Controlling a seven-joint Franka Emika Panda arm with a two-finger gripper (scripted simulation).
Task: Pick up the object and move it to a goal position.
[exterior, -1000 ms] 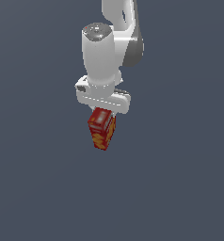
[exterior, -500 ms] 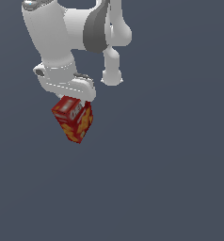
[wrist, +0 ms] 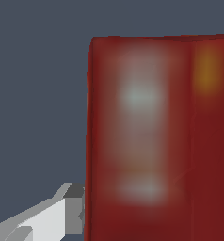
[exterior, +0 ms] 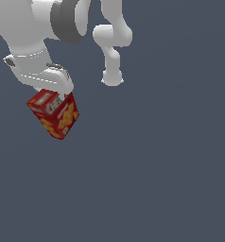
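Note:
The object, a small red box (exterior: 54, 113) with yellow-orange cracker pictures and a whitish label, hangs tilted below the white hand at the exterior view's upper left. My gripper (exterior: 57, 97) is shut on the box's top, and its fingers are mostly hidden behind the box. In the wrist view the red box (wrist: 156, 141) fills most of the picture, blurred and very close. One light grey finger (wrist: 69, 209) presses against the box's side there; the other finger is out of view.
The arm's white links and a round elbow joint (exterior: 112, 56) stand behind and to the exterior view's right of the hand. Everything else is a plain dark blue-grey background (exterior: 161, 170) with no other objects.
The hand with the box has swung toward the exterior view's left and closer to the camera, so both look larger. The box stays gripped and tilts more.

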